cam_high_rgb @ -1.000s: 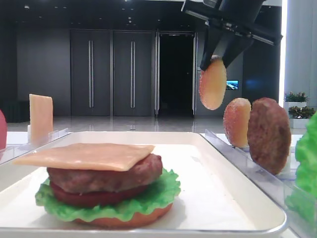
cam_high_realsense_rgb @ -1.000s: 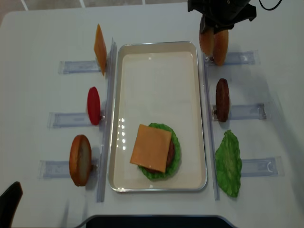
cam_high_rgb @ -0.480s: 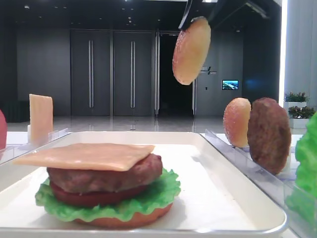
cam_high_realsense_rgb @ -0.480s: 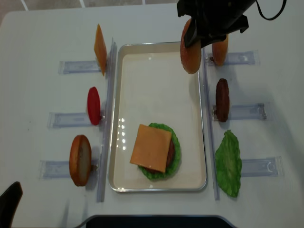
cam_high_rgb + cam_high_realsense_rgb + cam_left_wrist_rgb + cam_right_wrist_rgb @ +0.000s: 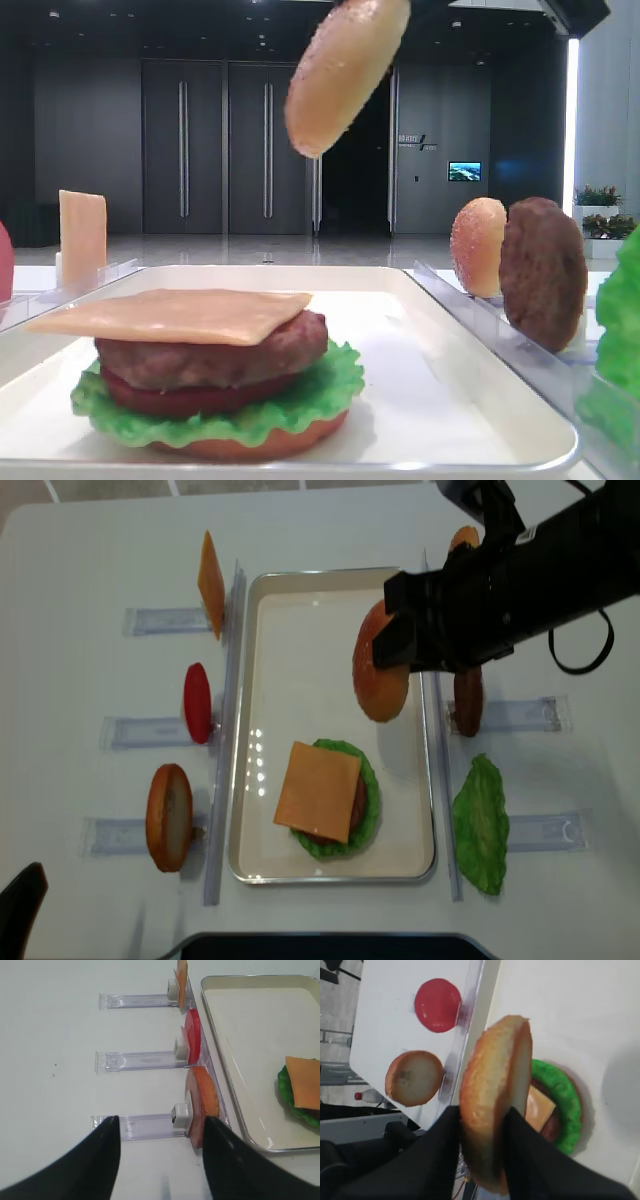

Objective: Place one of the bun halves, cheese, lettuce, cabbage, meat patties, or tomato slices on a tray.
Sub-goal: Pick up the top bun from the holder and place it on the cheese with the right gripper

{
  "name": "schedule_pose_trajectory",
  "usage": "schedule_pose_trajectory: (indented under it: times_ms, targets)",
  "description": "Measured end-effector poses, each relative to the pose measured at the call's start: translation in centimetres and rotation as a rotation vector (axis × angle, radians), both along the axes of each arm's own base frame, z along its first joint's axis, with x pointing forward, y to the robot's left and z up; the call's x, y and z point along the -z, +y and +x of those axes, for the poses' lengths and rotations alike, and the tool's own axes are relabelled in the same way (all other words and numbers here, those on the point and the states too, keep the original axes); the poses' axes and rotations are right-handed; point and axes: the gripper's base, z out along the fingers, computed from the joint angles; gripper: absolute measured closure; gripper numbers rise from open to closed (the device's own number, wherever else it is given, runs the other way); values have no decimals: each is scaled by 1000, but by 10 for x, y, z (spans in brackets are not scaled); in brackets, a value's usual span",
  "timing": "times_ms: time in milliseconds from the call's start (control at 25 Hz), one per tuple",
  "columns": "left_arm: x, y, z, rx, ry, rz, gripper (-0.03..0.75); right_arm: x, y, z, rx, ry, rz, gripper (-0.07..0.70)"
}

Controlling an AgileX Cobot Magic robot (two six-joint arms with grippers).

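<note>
My right gripper (image 5: 398, 648) is shut on a sesame bun half (image 5: 380, 676), held on edge in the air over the white tray (image 5: 320, 630). The wrist view shows the black fingers pinching this bun (image 5: 495, 1100) from both sides, right gripper (image 5: 485, 1122). Below and nearer the tray's front lies a stack: cheese (image 5: 318, 792) on a meat patty (image 5: 210, 360), a tomato slice (image 5: 190, 398) and lettuce (image 5: 372, 802). My left gripper (image 5: 161, 1122) stands open and empty over the table, beside a bun (image 5: 202, 1105) in a rack.
Clear racks (image 5: 140, 731) flank the tray. Left side: upright cheese slice (image 5: 210, 583), tomato slice (image 5: 197, 702), bun (image 5: 170, 817). Right side: another bun (image 5: 462, 538), meat patty (image 5: 467, 698), loose lettuce leaf (image 5: 481, 823).
The right gripper has carried the bun half from the right back rack leftward and forward over the tray, tilting it. The left gripper has not moved.
</note>
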Motion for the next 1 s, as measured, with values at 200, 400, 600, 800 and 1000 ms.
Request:
schedule_pose_trajectory:
  times_ms: [200,400,600,800,1000]
  targets:
    - [0,0,0,0,0,0,307,14,16,-28,-76,-1,66,410]
    - [0,0,0,0,0,0,307,24,29,-41,-104,-32,100,412]
    - [0,0,0,0,0,0,307,37,34,-39,-106,-17,92,412]
    - [0,0,0,0,0,0,307,53,42,-31,-107,2,111,412]
    - [0,0,0,0,0,0,307,66,50,-27,-129,30,163,412]
